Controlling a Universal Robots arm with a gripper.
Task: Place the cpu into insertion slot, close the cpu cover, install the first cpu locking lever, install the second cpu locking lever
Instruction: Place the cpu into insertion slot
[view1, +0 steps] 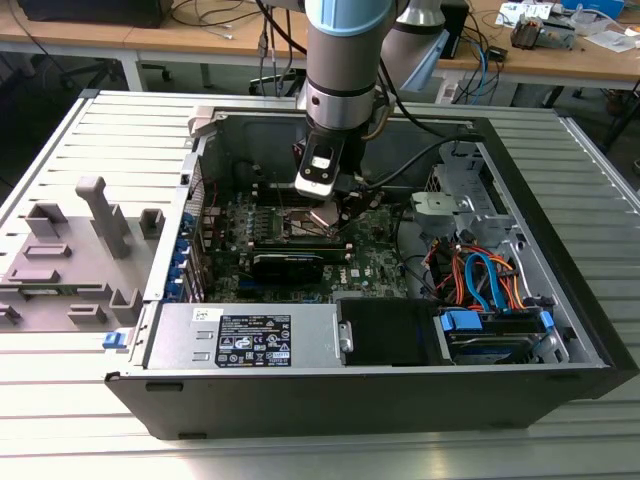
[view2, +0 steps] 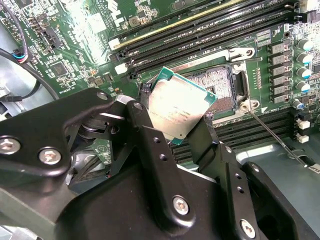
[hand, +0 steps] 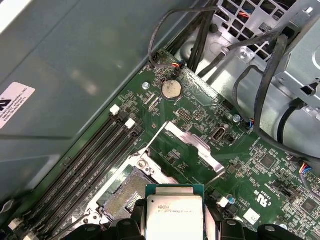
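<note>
Gripper (view2: 176, 131) is clenched on the cpu (view2: 182, 106), its two black fingers (view2: 150, 145) pressing against opposite edges of the chip so that the silvery top faces the camera in the second wrist view. The chip is carried tilted, not flat, and sits over one side of the insertion slot (view2: 221, 86), whose dark contact field lies bare and unfilled beside it. In the first wrist view the cpu (hand: 175, 214) shows between the fingertips of the gripper (hand: 172, 229), with the insertion slot (hand: 124, 196) just beyond it on the green motherboard (hand: 260, 175). The cpu cover (hand: 194, 148) stands swung open, a thin silvery frame raised off the socket on its far side. A thin metal lever (view2: 276, 136) juts out from a corner of the socket, unlatched and clear of the frame. Long black memory slots (view2: 200, 30) run alongside the socket, and a round coin battery (hand: 171, 89) sits further out on the board. In the exterior view the gripper (view1: 335, 215) reaches down from the arm into the open computer case (view1: 560, 260), low over the motherboard (view1: 300, 240).
</note>
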